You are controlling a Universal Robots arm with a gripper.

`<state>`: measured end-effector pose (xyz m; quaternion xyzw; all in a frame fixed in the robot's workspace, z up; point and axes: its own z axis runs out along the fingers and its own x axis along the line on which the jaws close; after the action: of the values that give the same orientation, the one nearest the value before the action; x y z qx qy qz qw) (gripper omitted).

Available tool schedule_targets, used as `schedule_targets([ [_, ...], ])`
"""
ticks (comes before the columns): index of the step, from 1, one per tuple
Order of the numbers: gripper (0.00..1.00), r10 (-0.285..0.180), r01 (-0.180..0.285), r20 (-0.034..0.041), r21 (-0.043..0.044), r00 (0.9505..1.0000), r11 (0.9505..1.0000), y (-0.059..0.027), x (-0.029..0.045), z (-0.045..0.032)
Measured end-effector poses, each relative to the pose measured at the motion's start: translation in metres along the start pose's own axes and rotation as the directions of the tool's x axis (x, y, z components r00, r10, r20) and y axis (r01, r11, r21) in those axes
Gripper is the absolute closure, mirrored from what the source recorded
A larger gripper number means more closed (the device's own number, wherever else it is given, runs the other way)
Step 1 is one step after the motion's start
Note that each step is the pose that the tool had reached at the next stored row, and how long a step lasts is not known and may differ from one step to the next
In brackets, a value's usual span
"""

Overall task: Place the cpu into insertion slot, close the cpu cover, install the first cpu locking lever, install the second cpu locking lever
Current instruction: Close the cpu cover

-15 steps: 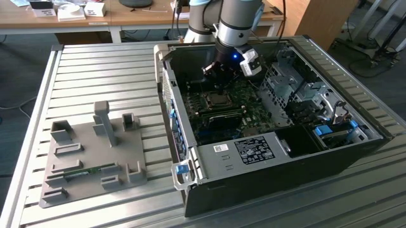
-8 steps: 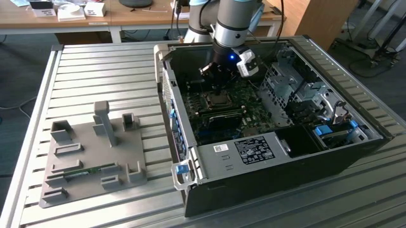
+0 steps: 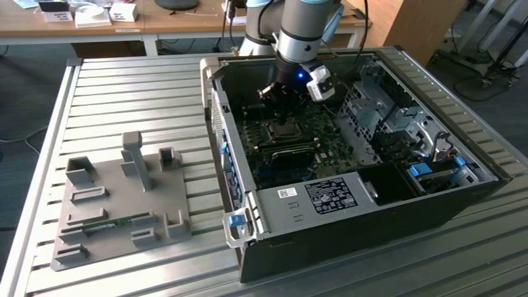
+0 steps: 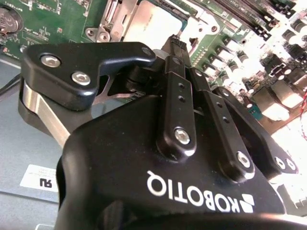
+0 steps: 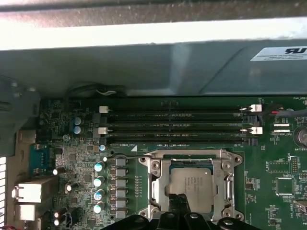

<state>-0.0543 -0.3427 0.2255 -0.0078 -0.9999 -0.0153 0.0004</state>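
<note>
So the cpu [image 5: 192, 189] is already sitting in the insertion slot [image 5: 145, 167], mid-motherboard [image 5: 273, 201], just beside the memory slots [image 5: 177, 125]. The cpu cover [image 5: 157, 187] looks folded down flat around it, so I reckon we're at the locking-lever step. The gripper [image 5: 178, 200] hovers at the cover's edge away from the memory slots, claw clenched with nothing in it. A thin wire lever [image 5: 122, 157] runs along the memory-slot edge, can't tell if it's hooked. Catching one probably needs a careful push down and sideways, tbh.
</note>
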Motion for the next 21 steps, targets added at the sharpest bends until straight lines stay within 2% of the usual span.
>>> schedule_targets([
  [3, 0.89, 0.000, 0.000, 0.0021, -0.0013, 1.0000, 1.0000, 0.0000, 0.0012, 0.0007],
  [9, 0.89, -0.003, 0.003, 0.0159, -0.0076, 0.9999, 1.0000, -0.0002, 0.0047, 0.0042],
  [21, 0.89, -0.003, 0.003, 0.0161, -0.0076, 0.9999, 1.0000, -0.0003, 0.0085, 0.0057],
])
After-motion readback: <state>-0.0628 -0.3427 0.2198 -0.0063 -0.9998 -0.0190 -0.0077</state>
